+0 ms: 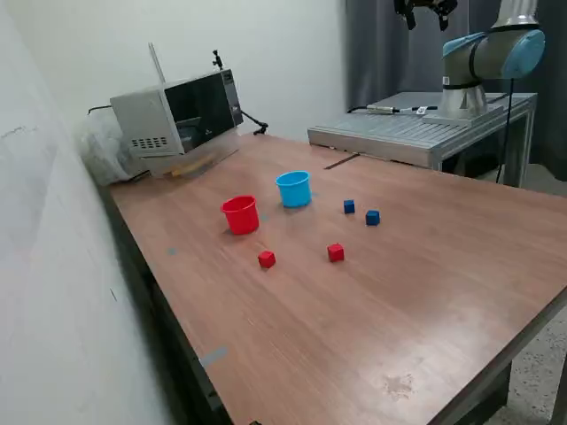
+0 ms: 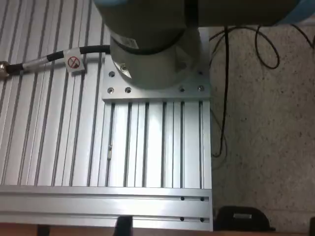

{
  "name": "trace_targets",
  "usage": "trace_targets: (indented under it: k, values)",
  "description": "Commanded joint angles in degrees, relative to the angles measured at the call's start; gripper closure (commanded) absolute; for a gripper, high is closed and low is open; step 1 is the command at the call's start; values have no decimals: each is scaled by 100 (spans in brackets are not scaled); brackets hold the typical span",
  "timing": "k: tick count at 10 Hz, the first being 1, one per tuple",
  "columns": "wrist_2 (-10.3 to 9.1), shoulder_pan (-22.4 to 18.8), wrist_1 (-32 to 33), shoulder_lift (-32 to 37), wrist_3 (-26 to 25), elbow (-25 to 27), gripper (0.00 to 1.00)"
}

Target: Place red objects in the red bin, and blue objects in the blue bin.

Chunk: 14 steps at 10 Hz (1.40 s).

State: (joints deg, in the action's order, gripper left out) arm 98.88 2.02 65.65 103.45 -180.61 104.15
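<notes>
In the exterior view, the red cup (image 1: 240, 214) and the light blue cup (image 1: 293, 189) stand upright side by side on the wooden table (image 1: 425, 292). Two dark blue cubes (image 1: 349, 206) (image 1: 372, 217) lie to the exterior view's right of the blue cup. Two red cubes (image 1: 267, 258) (image 1: 335, 252) lie in front of the cups. My gripper (image 1: 426, 18) is high at the frame's top edge, above the table's back edge, open and empty. The wrist view shows only my arm's base (image 2: 152, 44) and a dark fingertip (image 2: 124, 222); no cubes or cups show there.
A grey microwave-like box (image 1: 177, 111) sits at the table's back left by the wall. A ribbed aluminium mounting plate (image 1: 416, 131) (image 2: 147, 147) carries the arm's base (image 1: 465, 97) behind the table. A cable (image 1: 390, 110) lies on the plate.
</notes>
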Motion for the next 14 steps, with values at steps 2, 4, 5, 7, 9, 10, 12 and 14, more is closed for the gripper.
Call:
trace_targets:
  k: [2,4,5,7,9,10,12,14]
  values:
    - [-18,-79,466,-18,-18,9,0]
    - [-18,-79,466,-18,-18,9,0]
    - [-18,-70,466,-18,-18,9,0]
    - [-53,-79,518,-18,-18,-17,0]
    - [-167,-228,1199,-122,-26,-44,0]
    - [-350,-255,1657,-254,-44,-148,0]
    - [-554,-229,2134,-832,-97,-482,0]
    - [-554,-281,2808,-1622,-97,-562,0]
